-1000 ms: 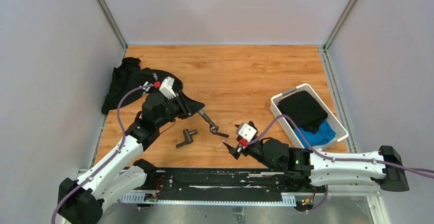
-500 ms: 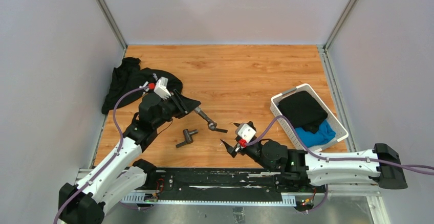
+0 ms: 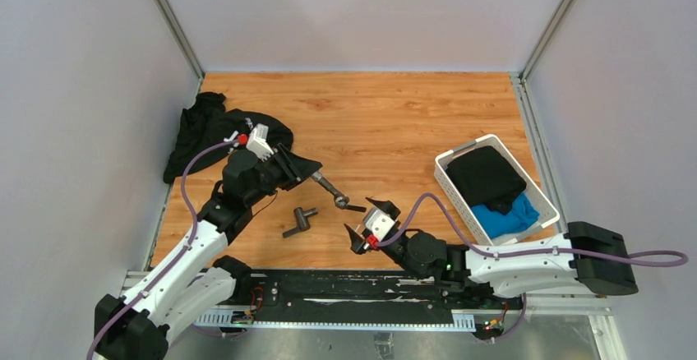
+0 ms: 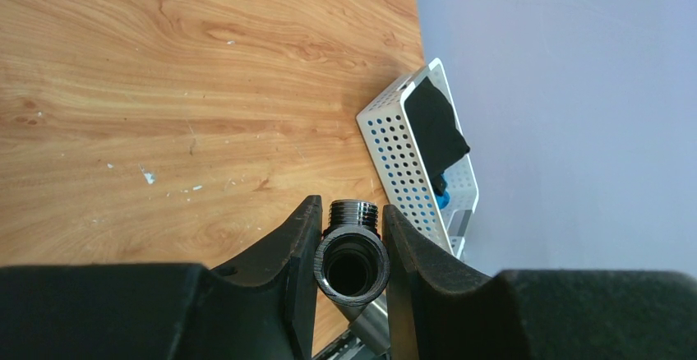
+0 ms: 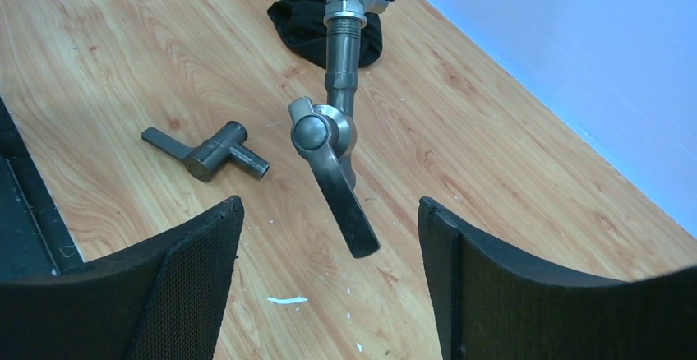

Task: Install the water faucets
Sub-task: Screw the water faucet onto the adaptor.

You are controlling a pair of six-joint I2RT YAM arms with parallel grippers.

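The jaws are clamping a dark metal faucet pipe (image 4: 351,265) between them, one jaw pressing on each side. The pipe's hollow end is facing the camera, and its threaded end (image 4: 354,210) is poking out just past the jaw tips. Beyond the jaws the wood-grain counter (image 4: 164,89) is stretching away, with a few white flecks (image 4: 148,177) lying ahead and to the left. Ahead and to the right of the jaws a white perforated basket (image 4: 399,150) is sitting beside the pale wall (image 4: 575,89), holding black cloth (image 4: 436,122) and a bit of something blue (image 4: 441,189).
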